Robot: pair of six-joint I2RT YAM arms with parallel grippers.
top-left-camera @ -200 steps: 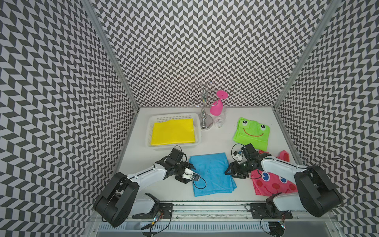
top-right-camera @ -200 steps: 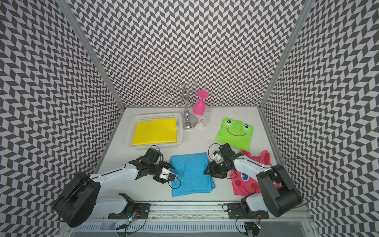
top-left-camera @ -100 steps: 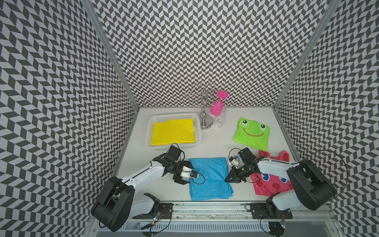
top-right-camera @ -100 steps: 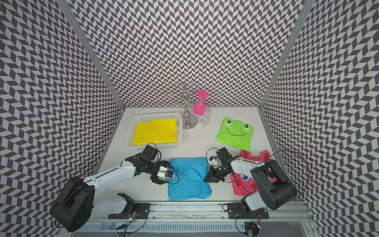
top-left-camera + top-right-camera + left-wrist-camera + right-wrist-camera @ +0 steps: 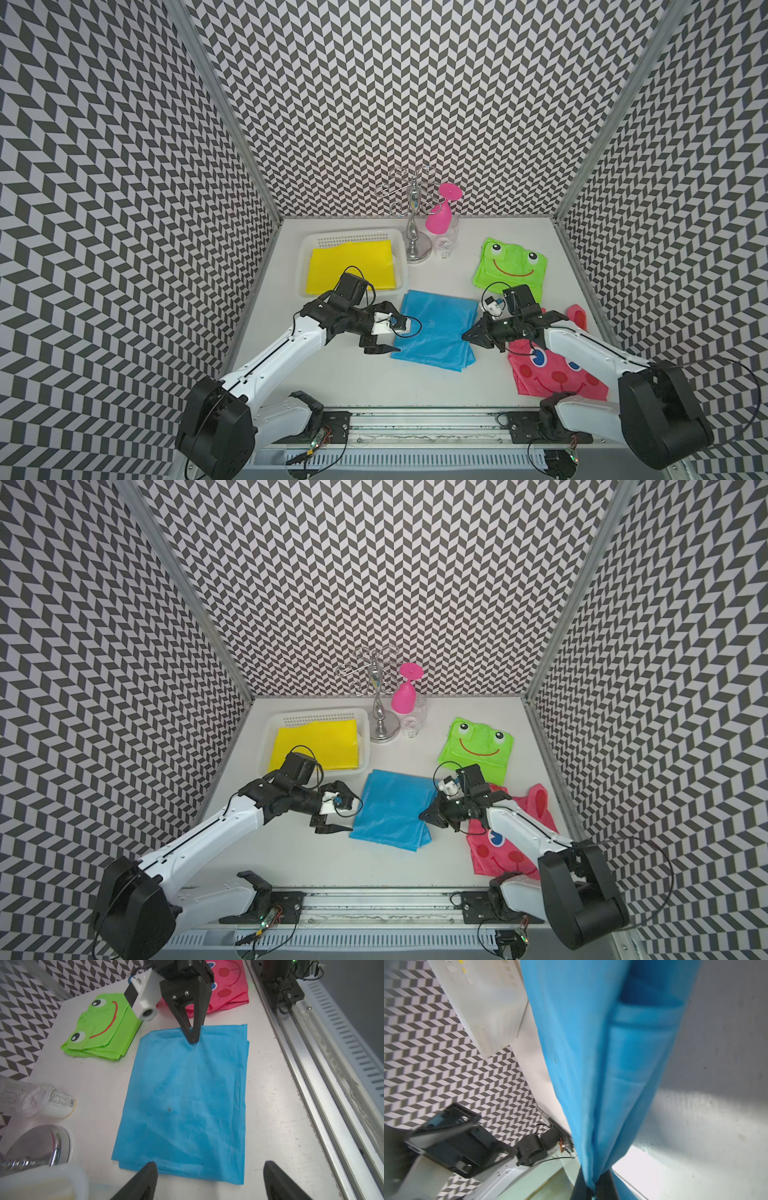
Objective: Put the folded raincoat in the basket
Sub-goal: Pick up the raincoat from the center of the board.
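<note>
A folded blue raincoat (image 5: 434, 328) (image 5: 392, 808) lies on the white table in front of the basket (image 5: 353, 237) (image 5: 320, 717). The white perforated basket holds a folded yellow raincoat (image 5: 353, 266). My right gripper (image 5: 465, 336) (image 5: 422, 815) (image 5: 593, 1186) is shut on the blue raincoat's (image 5: 591, 1043) right edge, and the cloth bunches between its fingers. My left gripper (image 5: 395, 328) (image 5: 351, 808) (image 5: 209, 1164) stands open at the blue raincoat's (image 5: 187, 1095) left edge, with one fingertip over that edge and nothing gripped.
A chrome stand (image 5: 413, 232) with a hanging pink glass (image 5: 440, 216) and a clear bottle (image 5: 445, 245) stands behind, right of the basket. A green frog raincoat (image 5: 511, 266) and a pink one (image 5: 557, 370) lie right. A metal rail (image 5: 415, 419) runs along the front.
My right gripper shut on the blue raincoat's right edge. The raincoat shifted toward the back. My left gripper opened wider at the left edge.
</note>
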